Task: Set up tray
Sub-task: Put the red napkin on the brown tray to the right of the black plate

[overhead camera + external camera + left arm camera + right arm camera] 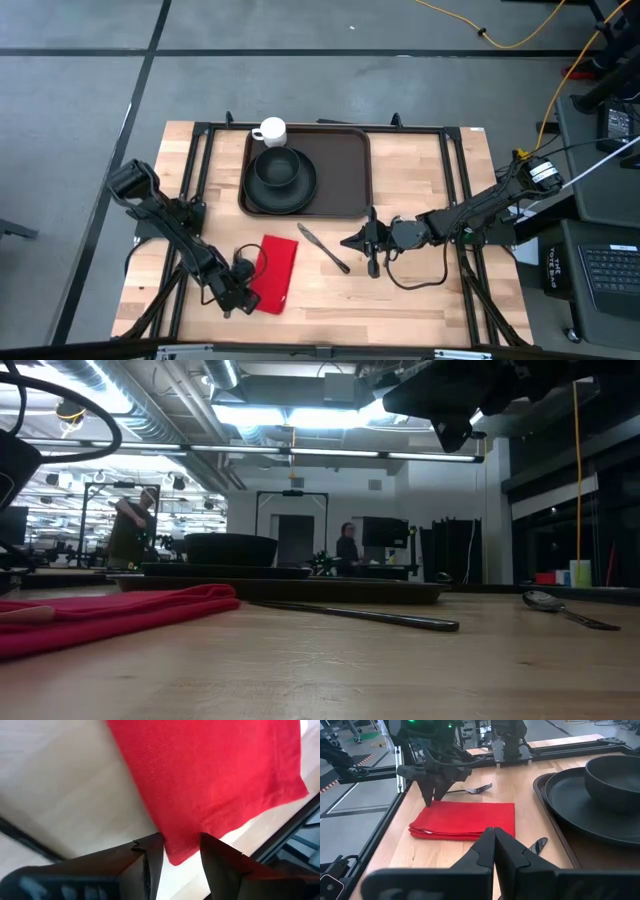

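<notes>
Tray [345, 170] sits at the table's far edge, plate and bowl on it; stiff plastic, probably slick, so grab the rim. Left gripper [181, 851] narrowly open straddling the napkin [274, 272] corner, right gripper [494, 840] closed, empty, near the knife [322, 248]

A tray [340, 165] is placed at the table's [420, 280] far middle. A plate [285, 190] with a bowl [277, 167] on it is held in the tray's left half, and a cup [270, 131] is set at its far left corner. Nearer, a napkin [275, 272] is laid left of a knife [322, 248].
</notes>
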Motion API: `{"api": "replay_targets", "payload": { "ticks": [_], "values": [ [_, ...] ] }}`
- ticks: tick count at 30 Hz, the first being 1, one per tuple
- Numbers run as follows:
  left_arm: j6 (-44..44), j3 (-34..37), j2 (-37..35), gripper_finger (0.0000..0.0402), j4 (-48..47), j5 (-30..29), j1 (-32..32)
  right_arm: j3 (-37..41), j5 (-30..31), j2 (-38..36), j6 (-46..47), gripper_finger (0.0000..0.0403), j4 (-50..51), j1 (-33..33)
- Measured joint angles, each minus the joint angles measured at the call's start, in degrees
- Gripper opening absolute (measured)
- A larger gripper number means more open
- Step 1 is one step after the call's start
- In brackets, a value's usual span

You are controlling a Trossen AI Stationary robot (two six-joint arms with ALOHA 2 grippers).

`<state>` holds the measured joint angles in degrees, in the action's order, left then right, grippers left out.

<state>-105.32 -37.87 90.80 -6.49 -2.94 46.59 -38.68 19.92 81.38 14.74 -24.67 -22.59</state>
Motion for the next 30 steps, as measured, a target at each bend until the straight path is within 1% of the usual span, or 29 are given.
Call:
{"api": "replay_targets", "payload": {
  "ticks": [7, 12, 16, 18, 20, 21, 24, 27, 30],
  "values": [
    [-0.4, -0.3, 3.2, 0.0113, 2.5, -0.3, 0.0, 0.0, 0.0, 0.0, 0.0, 0.0010, -0.7, 0.0],
    [-0.4, -0.2, 3.9, 0.0085, 4.0, -1.8, 0.1, 0.0, 0.0, 0.0, 0.1, 0.0010, -0.9, 0.0],
    [1.2, -0.2, 4.0, 0.0058, 4.1, -3.5, 0.2, 0.0, 0.0, 0.0, 0.1, 0.0010, -0.9, 0.0],
    [2.5, -0.2, 4.1, 0.0037, 4.3, -5.8, 0.3, 0.0, 0.0, 0.0, 0.2, 0.0010, -0.9, 0.0],
    [4.4, -0.1, 4.3, 0.0013, 4.5, -10.3, 0.3, 0.0, 0.0, 0.0, 0.2, 0.0010, -0.9, 0.0],
    [5.6, 0.0, 4.3, 0.0009, 4.5, -11.6, 0.5, 0.0, 0.0, 0.0, 0.2, 0.0010, -0.9, 0.0],
    [6.9, 0.0, 4.4, 0.0005, 5.4, -15.5, 1.8, 0.0, 0.0, 0.0, 0.2, 0.0010, -0.9, 0.0],
    [5.4, 0.0, 4.4, 0.0004, 5.7, -18.3, 3.8, 0.0, 0.0, 0.0, 0.2, 0.0010, -0.9, 0.0],
    [3.2, 0.2, 4.5, 0.0004, 6.2, -22.3, 6.5, 0.0, 0.0, 0.0, 0.2, 0.0010, -0.9, 0.0]
  ]
}}
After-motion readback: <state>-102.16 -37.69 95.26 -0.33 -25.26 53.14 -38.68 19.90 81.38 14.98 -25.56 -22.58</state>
